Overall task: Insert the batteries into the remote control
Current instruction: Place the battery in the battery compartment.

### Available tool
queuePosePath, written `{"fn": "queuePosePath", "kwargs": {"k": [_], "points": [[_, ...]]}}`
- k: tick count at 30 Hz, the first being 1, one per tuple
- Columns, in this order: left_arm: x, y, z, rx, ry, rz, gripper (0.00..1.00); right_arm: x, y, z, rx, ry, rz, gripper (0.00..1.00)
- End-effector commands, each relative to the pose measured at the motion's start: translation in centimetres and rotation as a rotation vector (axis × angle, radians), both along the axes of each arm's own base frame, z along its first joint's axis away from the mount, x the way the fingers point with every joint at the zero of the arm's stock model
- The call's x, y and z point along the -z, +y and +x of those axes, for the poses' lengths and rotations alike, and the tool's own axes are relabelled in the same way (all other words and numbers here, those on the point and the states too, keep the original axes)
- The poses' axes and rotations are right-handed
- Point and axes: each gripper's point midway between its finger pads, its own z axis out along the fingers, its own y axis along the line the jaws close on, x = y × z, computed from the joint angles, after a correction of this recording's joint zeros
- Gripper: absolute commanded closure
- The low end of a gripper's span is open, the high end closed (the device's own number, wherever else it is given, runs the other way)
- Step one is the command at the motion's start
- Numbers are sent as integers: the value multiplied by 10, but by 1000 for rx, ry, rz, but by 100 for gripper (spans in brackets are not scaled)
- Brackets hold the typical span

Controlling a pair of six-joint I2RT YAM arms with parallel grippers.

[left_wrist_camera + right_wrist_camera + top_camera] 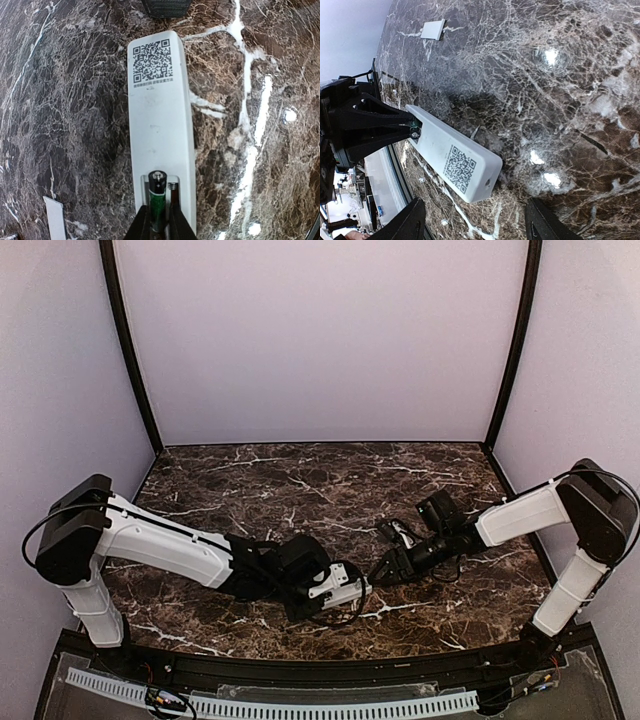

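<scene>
The white remote control (pixel 160 115) lies face down on the marble, its QR label up and its battery bay open at the near end. My left gripper (pixel 157 216) is shut on a green and black battery (pixel 157 197), which stands in the bay's left slot. A spring (pixel 173 187) shows in the empty right slot. In the right wrist view the remote (pixel 452 160) lies just ahead of my right gripper (pixel 475 227), which is open and empty, with its jaws either side of the remote's far end and not touching it. In the top view the two grippers (pixel 318 596) (pixel 383 572) meet near the table's front middle.
A small white flat cover (pixel 55 217) lies on the marble left of the remote's bay end; it also shows in the right wrist view (pixel 432 30). The dark marble table (pixel 320 480) has purple walls on three sides.
</scene>
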Motion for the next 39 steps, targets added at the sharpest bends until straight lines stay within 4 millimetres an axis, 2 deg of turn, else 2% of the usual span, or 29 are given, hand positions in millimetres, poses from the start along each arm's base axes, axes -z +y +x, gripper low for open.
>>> {"fn": "queuePosePath", "kwargs": {"k": [1,15,22,29,35,39], "points": [[-2,7,2,-6,-22,50,83,2,2,-2,-13,3,7,33],[-10,9,1,-20,-34,52,75,0,2,-1,-15,-4,8,34],[-29,9,0,-35,-36,-6,67,-11,3,3,-13,-42,23,39],[-55,11,-1,-54,-43,-102,61,-25,-5,2,5,-75,-15,43],[-52,25,-6,-114,16,-175,62,-45,5,-2,-11,-90,12,55],[-42,41,-10,-159,41,-212,63,-50,19,-8,-39,-88,21,59]]}}
